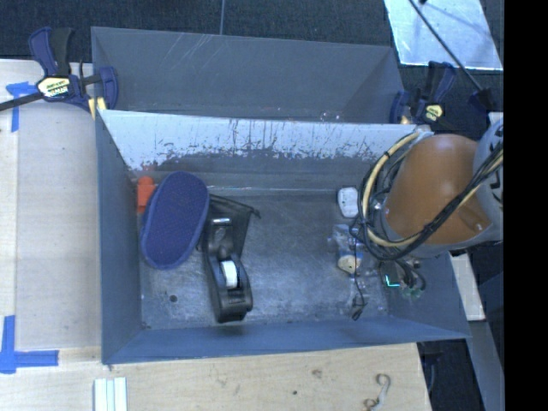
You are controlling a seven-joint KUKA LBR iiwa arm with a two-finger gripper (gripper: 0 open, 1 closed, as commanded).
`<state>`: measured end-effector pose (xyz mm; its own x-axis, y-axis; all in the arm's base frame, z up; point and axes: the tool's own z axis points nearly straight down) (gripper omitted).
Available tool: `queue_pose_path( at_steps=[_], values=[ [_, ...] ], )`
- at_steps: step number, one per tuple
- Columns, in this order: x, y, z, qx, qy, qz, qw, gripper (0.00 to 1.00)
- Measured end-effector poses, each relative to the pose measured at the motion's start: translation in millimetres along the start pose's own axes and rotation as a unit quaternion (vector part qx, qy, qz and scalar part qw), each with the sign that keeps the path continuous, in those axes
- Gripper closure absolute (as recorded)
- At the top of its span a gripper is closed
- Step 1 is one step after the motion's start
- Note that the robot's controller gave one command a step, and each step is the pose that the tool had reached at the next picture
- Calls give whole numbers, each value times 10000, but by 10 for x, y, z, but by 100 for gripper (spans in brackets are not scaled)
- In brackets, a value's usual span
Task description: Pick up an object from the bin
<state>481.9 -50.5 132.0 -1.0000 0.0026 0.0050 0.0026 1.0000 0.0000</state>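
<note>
Hand (358, 298) nr small tan bit (347, 265)

No text, label, brand or number can be read.

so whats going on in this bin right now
A robot arm with an orange wrist cover reaches in from the right. Its gripper is down low at the right end of the grey bin, near the front wall. Closest to it are a small white thing and a small tan piece. A blue oval pad, an orange thing behind it and a black tape dispenser lie untouched on the left. I cannot tell whether anything is gripped.
</note>
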Motion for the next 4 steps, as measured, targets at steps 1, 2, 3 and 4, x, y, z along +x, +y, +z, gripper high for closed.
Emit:
queue_pose_path(
  at_steps=[1,2,3,4],
  values=[
    [-39,-265,127,8,-29,-2518,9678,0],
    [-716,-763,637,22,-44,-2987,9543,0],
    [-710,-741,615,11,-43,-2985,9544,100],
    [-544,-707,-501,33,-74,-2921,9564,100]
  ],
)
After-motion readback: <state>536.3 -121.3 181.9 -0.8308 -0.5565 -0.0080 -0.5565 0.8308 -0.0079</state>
